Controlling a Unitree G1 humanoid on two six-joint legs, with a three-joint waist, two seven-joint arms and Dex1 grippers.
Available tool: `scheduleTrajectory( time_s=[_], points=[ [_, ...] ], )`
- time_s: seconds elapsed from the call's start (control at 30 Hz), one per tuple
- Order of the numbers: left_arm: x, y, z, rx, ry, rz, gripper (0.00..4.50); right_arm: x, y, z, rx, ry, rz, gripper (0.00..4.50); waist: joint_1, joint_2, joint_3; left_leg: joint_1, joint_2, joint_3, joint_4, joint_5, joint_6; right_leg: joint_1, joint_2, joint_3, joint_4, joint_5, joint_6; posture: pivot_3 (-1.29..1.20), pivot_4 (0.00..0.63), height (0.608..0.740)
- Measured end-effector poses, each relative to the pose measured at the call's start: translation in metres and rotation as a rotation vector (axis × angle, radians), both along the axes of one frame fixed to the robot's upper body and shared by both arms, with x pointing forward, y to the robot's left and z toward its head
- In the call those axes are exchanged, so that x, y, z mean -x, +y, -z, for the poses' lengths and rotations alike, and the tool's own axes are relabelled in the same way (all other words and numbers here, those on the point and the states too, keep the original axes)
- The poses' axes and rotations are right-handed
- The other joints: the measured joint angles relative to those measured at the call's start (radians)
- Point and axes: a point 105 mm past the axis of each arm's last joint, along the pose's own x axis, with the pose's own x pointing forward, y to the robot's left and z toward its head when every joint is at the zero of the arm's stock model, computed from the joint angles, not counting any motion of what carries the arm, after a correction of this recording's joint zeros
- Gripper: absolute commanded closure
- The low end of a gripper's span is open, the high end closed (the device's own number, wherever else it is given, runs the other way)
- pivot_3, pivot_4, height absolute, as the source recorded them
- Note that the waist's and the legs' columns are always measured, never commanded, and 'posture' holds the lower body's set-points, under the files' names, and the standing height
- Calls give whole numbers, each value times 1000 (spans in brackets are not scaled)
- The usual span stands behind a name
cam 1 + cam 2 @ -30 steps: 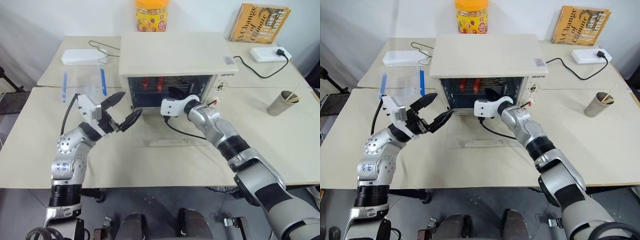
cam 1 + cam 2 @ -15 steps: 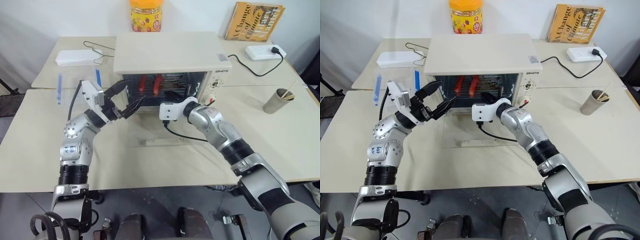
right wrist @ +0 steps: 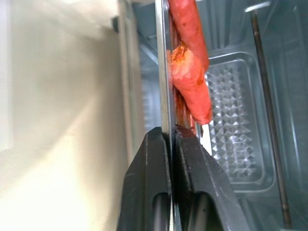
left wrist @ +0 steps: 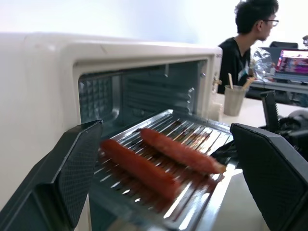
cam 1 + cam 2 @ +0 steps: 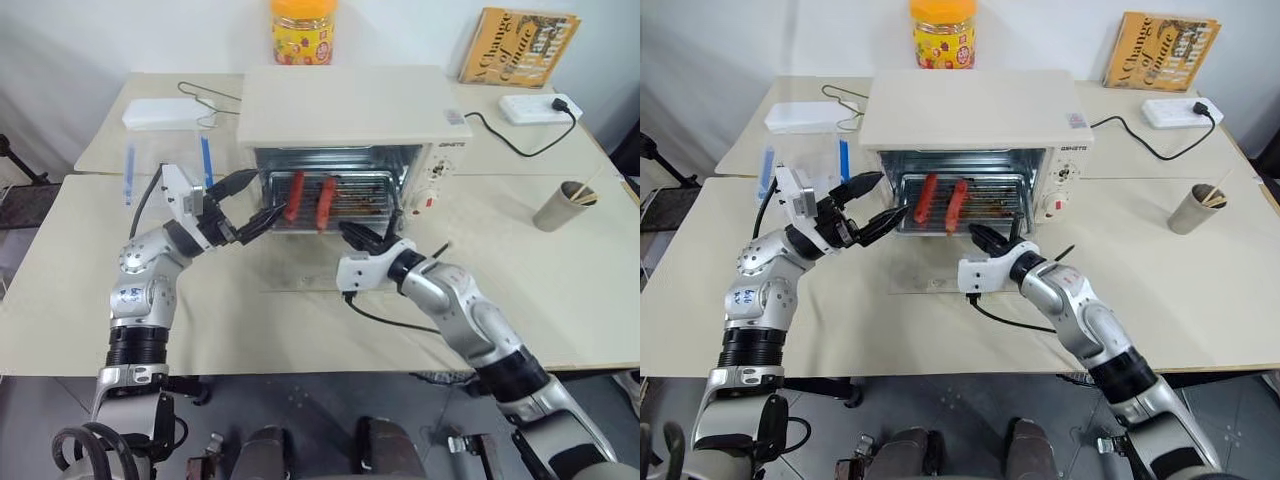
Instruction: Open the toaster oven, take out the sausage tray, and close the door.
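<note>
Right wrist view: right hand [image 3: 172, 137] apparently pinching sausage tray [image 3: 166, 72] rim

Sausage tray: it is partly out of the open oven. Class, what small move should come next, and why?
Probably the right gripper, shut on the sausage tray's front edge, should pull further out. The tray's back is within the toaster oven, and the open left gripper waits by its left side, touching nothing.
</note>
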Motion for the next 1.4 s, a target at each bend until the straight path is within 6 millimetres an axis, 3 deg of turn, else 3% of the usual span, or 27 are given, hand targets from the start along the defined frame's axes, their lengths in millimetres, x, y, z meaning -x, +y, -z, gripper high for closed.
scheduleTrajectory(
  time_s=[0.1, 0.4, 0.67, 0.77, 1.0, 1.1, 1.4],
  points=[
    [4, 0, 4, -40, 23, 59, 0, 15, -4, 3, 3, 19, -3, 4497, 4, 0, 0, 0, 0, 0, 0, 0, 0, 0, 0, 0, 0, 0, 0, 0, 150, 740],
    [6, 6, 10, -18, 145, 102, 0, 31, -12, 10, 41, 24, 4, 4497, 4, 0, 0, 0, 0, -1, 0, 0, 0, 0, 0, 0, 0, 0, 0, 0, 150, 740],
    [24, 31, 10, 289, 686, 75, 0, 44, -14, -5, 19, -75, -34, 4497, 4, -1, 0, 2, 0, -10, 1, 0, 0, 2, 0, 2, 1, 0, 0, 0, 150, 740],
    [26, 23, 12, 349, 832, 80, 0, 48, -14, -7, 35, -110, -67, 4497, 17, -1, 0, 2, 0, -10, 1, 0, 0, 2, 0, 2, 1, 0, 0, 0, 150, 740],
    [20, 3, -4, 398, 950, 101, 0, 55, -10, -9, 39, -125, -129, 4497, 24, -1, 0, 4, 0, -9, 1, 0, 0, 3, 0, 3, 2, 0, 0, 0, 150, 740],
    [17, 5, 5, 380, 991, 43, 569, 57, -10, -10, 44, -129, -144, 4500, 21, -1, 0, 5, 0, -7, 0, 0, -1, 2, 0, 4, 2, 0, 0, 0, 150, 740],
    [25, -4, 20, 339, 1097, 80, 3261, 59, -9, -8, 56, -109, -170, 4500, 26, -1, 0, 5, 0, -6, 1, 0, -1, 3, 0, 5, 2, 0, 0, 0, 150, 740]
  ],
)
